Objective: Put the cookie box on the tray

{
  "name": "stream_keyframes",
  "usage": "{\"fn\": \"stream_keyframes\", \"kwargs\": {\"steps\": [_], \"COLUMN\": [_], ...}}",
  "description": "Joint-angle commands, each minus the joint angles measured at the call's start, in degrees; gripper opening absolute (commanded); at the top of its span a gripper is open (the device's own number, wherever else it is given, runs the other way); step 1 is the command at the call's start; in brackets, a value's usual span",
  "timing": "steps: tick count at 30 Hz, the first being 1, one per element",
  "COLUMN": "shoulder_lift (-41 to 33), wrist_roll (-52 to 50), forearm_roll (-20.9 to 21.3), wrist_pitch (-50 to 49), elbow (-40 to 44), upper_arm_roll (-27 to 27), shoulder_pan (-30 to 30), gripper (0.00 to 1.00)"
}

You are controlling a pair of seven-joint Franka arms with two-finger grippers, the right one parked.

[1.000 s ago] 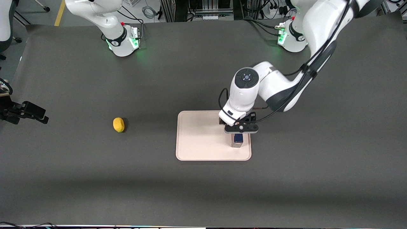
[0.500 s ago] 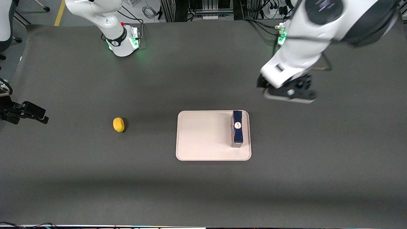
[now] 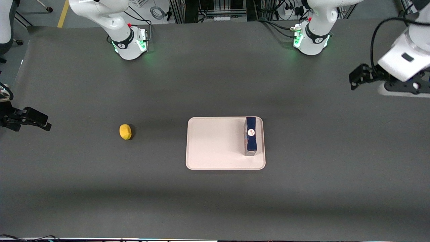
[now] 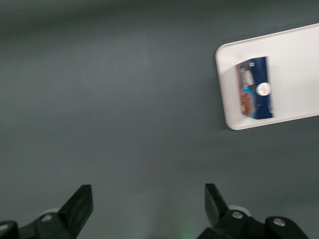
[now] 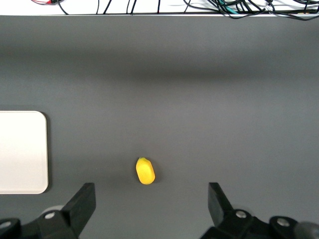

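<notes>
1. Blue cookie box [image 3: 251, 136] lies on the pale tray [image 3: 215, 144], close to its edge toward the working arm's end.
2. Gripper [image 4: 148, 209] is spread wide, holding nothing, well apart from the tray above bare table.
3. Judgement: placement looks done; retreat should avoid the tray.

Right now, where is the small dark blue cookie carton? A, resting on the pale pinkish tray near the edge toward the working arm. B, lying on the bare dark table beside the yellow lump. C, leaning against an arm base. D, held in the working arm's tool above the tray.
A: the small dark blue cookie carton rests on the pale pinkish tray, while the open, empty tool hangs far off over bare table.
</notes>
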Motion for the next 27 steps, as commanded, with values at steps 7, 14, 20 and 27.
{"fn": "stream_keyframes", "kwargs": {"steps": [7,14,20,27], "shoulder_lift": [-3.82,-3.73,-3.21,-2.42], "wrist_roll": [-3.83,-3.74,-3.13,-2.95], "forearm_roll": [-1.05,-3.42,-6.32,-6.77], "wrist_pitch": [0.44,0.78,1.66,1.66], "elbow": [-3.76,-3.4,-3.4,-3.05], "upper_arm_roll": [-0.14,-0.41,-0.41,-0.58], "shoulder_pan": [-1.7,-1.7,-1.79,-2.14], "gripper": [1.0,1.0,1.0,1.0]}}
